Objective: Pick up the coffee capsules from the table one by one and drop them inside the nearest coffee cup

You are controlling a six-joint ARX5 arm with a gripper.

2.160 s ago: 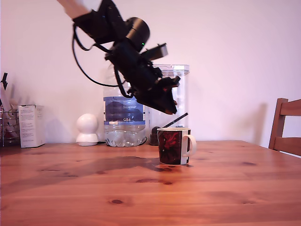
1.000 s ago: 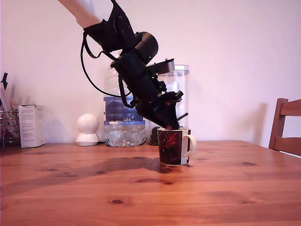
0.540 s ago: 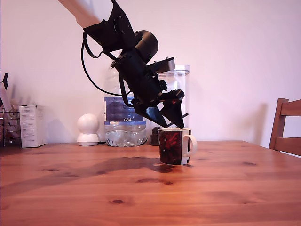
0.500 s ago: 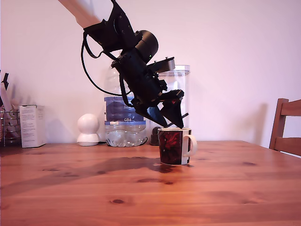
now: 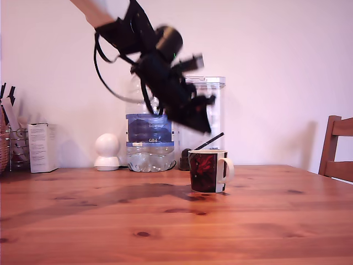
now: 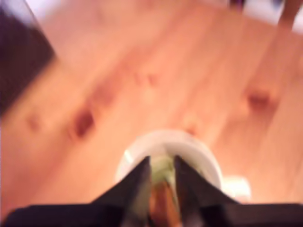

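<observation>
Lifting away from the cup [image 5: 207, 171], the gripper [image 5: 199, 118] now hangs clear above the rim, where half a second ago its tips sat right at the mouth with the fingers spread. The arm is smeared with motion, so this looks like the retreat after a drop, and I judge one capsule delivered.

In the wrist view the two dark, wedge-shaped fingers [image 6: 138, 182] stand close with only a narrow gap. A brownish patch shows in that gap, but blur stops me telling whether it is a capsule held or one lying in the cup below. No capsules show on the table [image 5: 248, 221] in either view.

The cup is a glossy cylinder, red and black, with a pale rim [image 6: 199, 146] and a white handle; a thin dark stick [image 5: 209, 141] leans behind it. The table is warm knotted pine with plank grain. Behind stand a clear ribbed water bottle [image 5: 148, 138] and a tall transparent canister [image 5: 212, 110].
</observation>
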